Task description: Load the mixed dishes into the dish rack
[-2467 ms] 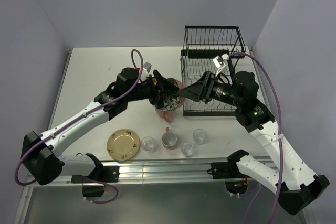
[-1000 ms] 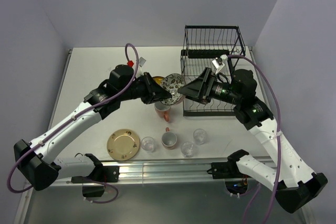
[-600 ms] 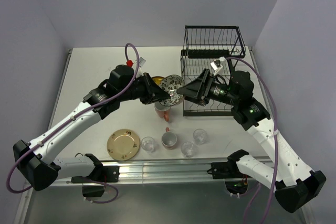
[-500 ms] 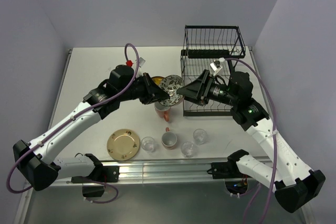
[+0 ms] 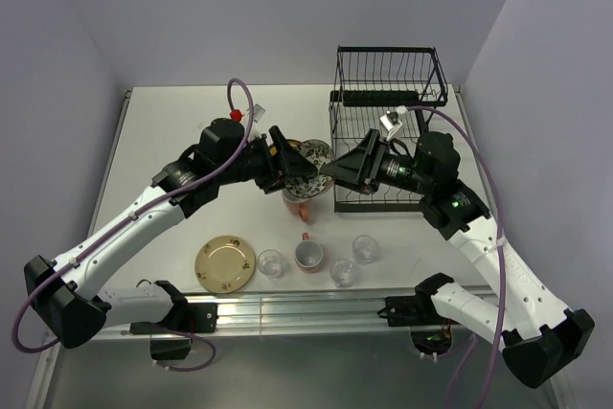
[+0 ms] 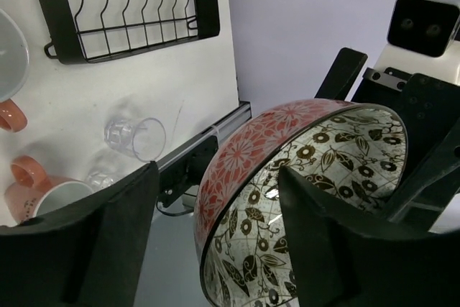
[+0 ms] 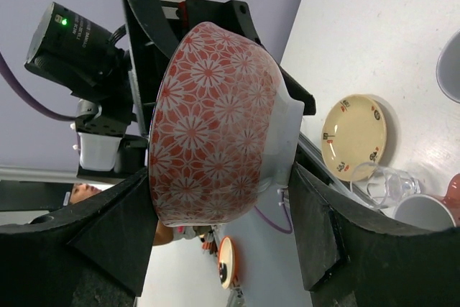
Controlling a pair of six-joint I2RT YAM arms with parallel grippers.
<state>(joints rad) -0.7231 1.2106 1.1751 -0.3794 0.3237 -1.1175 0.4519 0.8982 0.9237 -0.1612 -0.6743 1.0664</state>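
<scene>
From above, the two hands meet tip to tip in the air over the table [image 5: 172, 141]. The bowl [image 5: 312, 154] is up there between them, tipped on its side. The left hand [image 5: 290, 164] has its fingers spread wide. The right hand [image 5: 331, 168] reaches the bowl from the other side. The rack [image 5: 388, 93] stands just behind the right hand. One mug [image 5: 300, 202] sits right under the hands. Farther below the hands, toward the arm bases, are a plate [image 5: 226, 263], another mug [image 5: 307, 255] and three glasses [image 5: 271, 261].

The left wrist camera shows the left hand [image 6: 219, 174] with its fingers [image 6: 108, 235] far apart. The bowl [image 6: 244, 149] is in the gap. The finger on one side is clear of it, and I cannot tell if the other one touches. The bowl is red with flowers outside and has dark leaves inside. The black parts of the right hand [image 6: 431, 141] sit on the bowl's far side. Past the fingers, down on the table, are the rack [image 6: 129, 5], a glass [image 6: 135, 138] and a mug [image 6: 43, 188].

The right wrist camera shows the right hand [image 7: 219, 177] clamped on the bowl [image 7: 215, 106]. A finger [image 7: 316, 228] presses on each side, and the bowl fills the whole gap. The left hand [image 7: 151, 34] is just behind the bowl. Far past the fingers lie the plate [image 7: 353, 136] and a glass [image 7: 381, 177].
</scene>
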